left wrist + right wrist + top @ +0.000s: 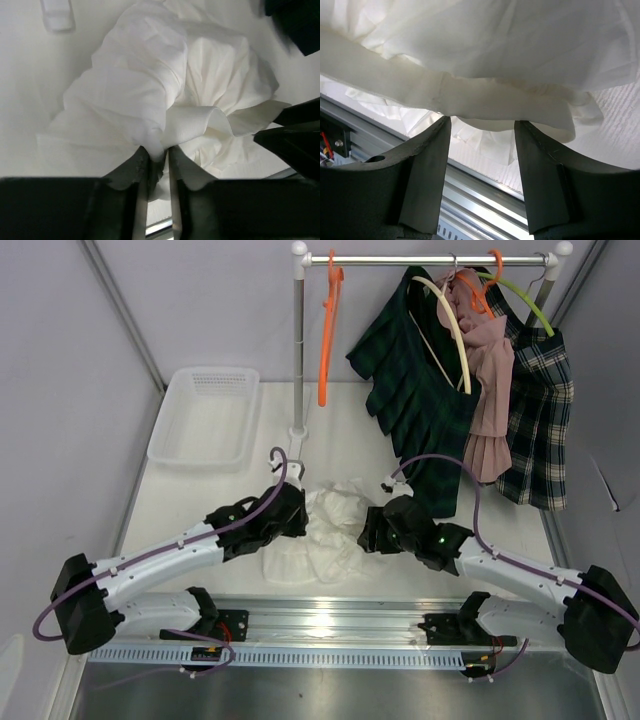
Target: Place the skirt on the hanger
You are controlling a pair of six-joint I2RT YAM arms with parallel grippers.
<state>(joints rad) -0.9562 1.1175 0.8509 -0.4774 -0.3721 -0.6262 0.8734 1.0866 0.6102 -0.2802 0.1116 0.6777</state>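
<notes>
The white skirt (pixel 325 530) lies crumpled on the table between both grippers. My left gripper (pixel 300 520) is at its left edge, jaws a narrow gap apart, with a fold of the skirt (pixel 140 85) loose between the fingertips (pixel 159 150). My right gripper (pixel 368 530) is at the skirt's right edge and stands open. The skirt's waistband (pixel 485 97) drapes across the tips of the right gripper (pixel 482 125) with nothing clamped. An empty orange hanger (pixel 326 340) hangs on the rail at the back.
A white basket (pixel 205 415) sits back left. The rack's pole (pixel 298 350) stands behind the skirt. Green plaid (pixel 415 390), pink (pixel 490 370) and dark plaid (pixel 540 420) garments hang at the right. A metal rail (pixel 330 615) runs along the near edge.
</notes>
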